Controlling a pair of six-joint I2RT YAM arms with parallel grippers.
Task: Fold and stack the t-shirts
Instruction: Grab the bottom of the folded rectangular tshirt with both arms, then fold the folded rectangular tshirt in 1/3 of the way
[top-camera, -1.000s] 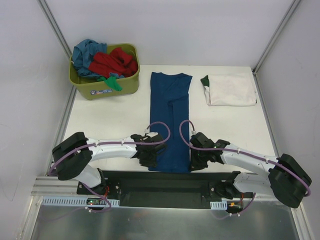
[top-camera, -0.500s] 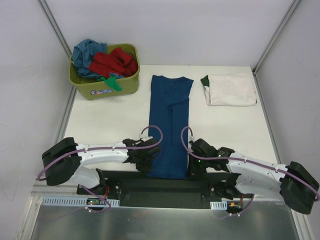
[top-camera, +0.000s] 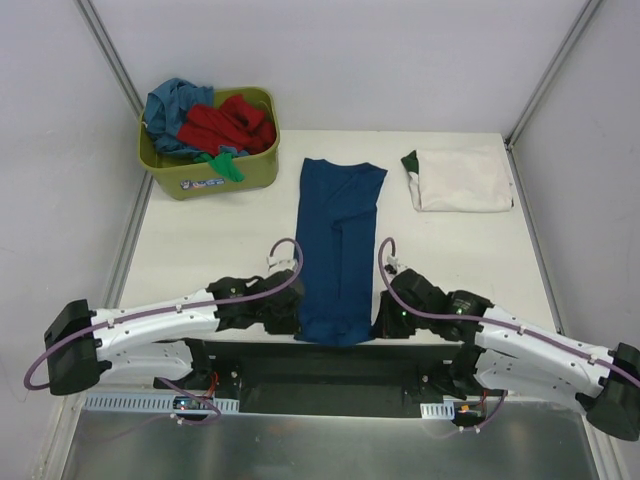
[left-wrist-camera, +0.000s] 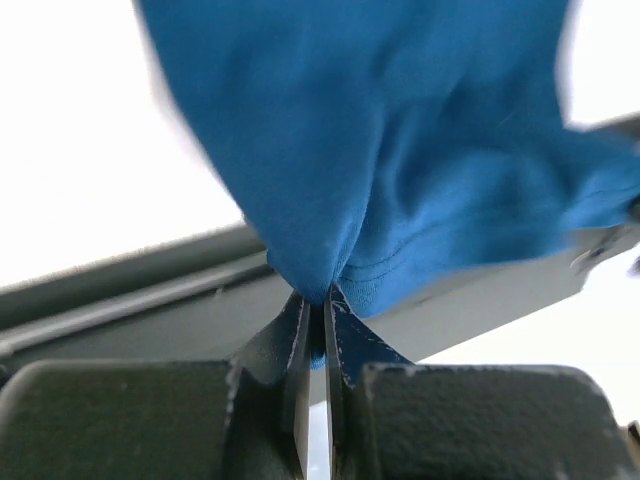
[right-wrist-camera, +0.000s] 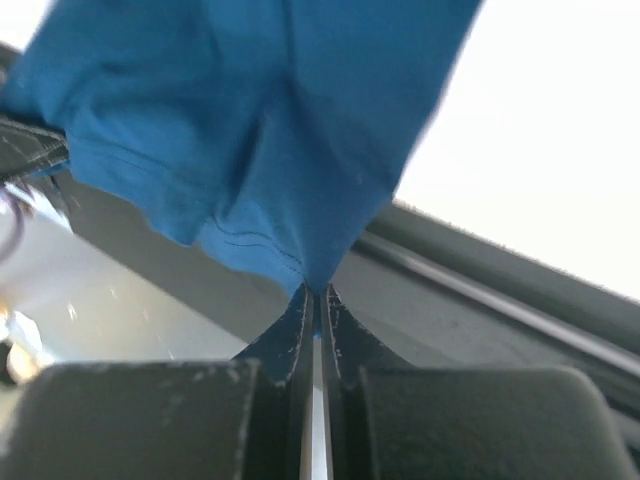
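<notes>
A navy blue t-shirt (top-camera: 338, 250), folded into a long strip, lies down the middle of the table. My left gripper (top-camera: 295, 322) is shut on its near left hem corner, and the cloth (left-wrist-camera: 400, 150) bunches into the tips. My right gripper (top-camera: 380, 322) is shut on the near right corner, with the cloth (right-wrist-camera: 260, 130) pinched between its fingers. That near hem hangs lifted off the table. A folded white t-shirt (top-camera: 462, 179) lies at the back right on top of a dark green one (top-camera: 410, 162). Red (top-camera: 225, 123), teal (top-camera: 170, 103) and green (top-camera: 222, 165) t-shirts are heaped in the tub.
The olive-green plastic tub (top-camera: 250, 172) stands at the back left corner. A dark rail (top-camera: 320, 358) with the arm bases runs along the table's near edge. Metal frame posts (top-camera: 110, 55) rise at the back corners.
The left gripper has shut on the shirt's corner. Both grippers dipped toward the near edge, then came back and lifted the near hem; the shirt has slid a little nearer.
</notes>
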